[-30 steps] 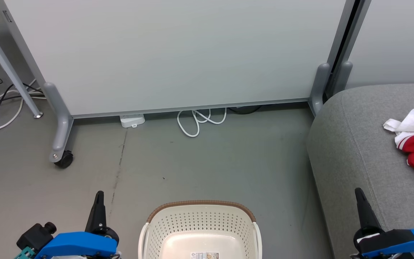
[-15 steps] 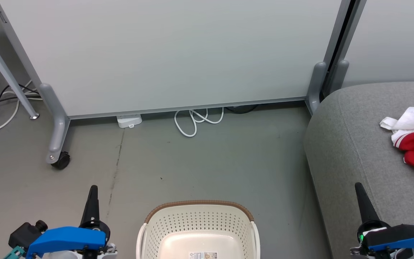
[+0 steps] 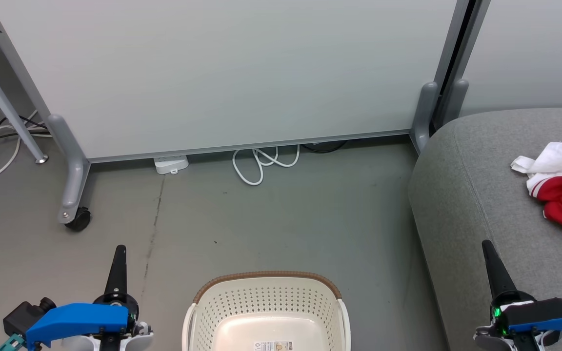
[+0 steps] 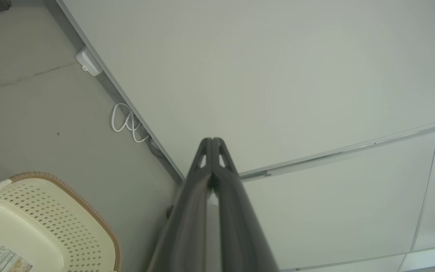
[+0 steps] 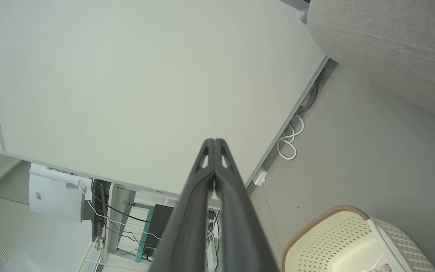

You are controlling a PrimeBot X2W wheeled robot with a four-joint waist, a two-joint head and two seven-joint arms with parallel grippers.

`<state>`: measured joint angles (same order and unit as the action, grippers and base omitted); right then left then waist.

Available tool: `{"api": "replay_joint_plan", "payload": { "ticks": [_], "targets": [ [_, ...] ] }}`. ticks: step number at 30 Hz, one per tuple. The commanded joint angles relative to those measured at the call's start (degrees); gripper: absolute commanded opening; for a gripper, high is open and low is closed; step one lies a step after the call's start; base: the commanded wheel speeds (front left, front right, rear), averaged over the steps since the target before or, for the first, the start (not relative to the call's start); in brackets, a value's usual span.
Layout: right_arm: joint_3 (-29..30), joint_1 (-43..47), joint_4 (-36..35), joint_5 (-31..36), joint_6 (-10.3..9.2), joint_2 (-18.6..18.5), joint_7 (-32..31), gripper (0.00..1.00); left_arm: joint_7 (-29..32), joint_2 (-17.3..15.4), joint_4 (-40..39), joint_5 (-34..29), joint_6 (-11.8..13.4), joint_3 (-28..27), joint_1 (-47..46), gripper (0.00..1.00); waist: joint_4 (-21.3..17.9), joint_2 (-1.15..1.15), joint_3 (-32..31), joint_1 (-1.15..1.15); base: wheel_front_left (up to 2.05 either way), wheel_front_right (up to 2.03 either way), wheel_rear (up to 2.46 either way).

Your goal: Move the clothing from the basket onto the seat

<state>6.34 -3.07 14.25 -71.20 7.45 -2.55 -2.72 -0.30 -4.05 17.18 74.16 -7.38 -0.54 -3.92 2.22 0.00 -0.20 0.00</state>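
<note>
Partition: a smooth, matt, pale partition (image 3: 237,73) in a grey metal frame stands across the back. At its left, a rounded grey leg ends in a small black caster (image 3: 77,220).
Floor: the grey floor (image 3: 281,219) is dull and hard, with a thin dark crack running down it.
Left gripper: the left gripper (image 3: 118,253) is at the lower left, with a blue housing. Its two long dark fingers are pressed together into one tapering spike with nothing between them, and the left wrist view shows the tips (image 4: 212,141) meeting.
White box: a small white box (image 3: 170,164) of plastic lies at the foot of the partition.
White cable: a glossy white cable (image 3: 260,165) lies in loose loops just right of the box.
Basket: the basket (image 3: 266,280) stands on the floor at the bottom centre, between the two grippers. It is cream plastic with rounded corners, walls dotted with holes and a brown woven-look rim. A printed label (image 3: 273,345) is stuck to its smooth bottom.
Seat: the seat (image 3: 461,195) is a big grey cushion of coarse weave with rounded edges and a seam, to the right of the basket.
Right gripper: the right gripper (image 3: 486,249) is at the lower right, over the seat's left edge. Its fingers are pressed together and hold nothing, and their tips (image 5: 215,141) touch.
Clothing: the clothing (image 3: 561,195) is a crumpled bundle of soft red and white fabric lying on the seat at the far right, cut off by the picture's edge.
</note>
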Motion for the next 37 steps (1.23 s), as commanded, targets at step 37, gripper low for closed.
{"api": "replay_joint_plan", "payload": {
  "ticks": [37],
  "targets": [
    [0.2,-3.1,-0.3,-17.5,0.06,-0.4,-3.2,0.00,4.9,0.0,-2.9,16.0,-0.2,-3.9,-2.4,0.00,-1.7,0.00,0.3,0.00,0.00,0.00,0.00]
  ]
}}
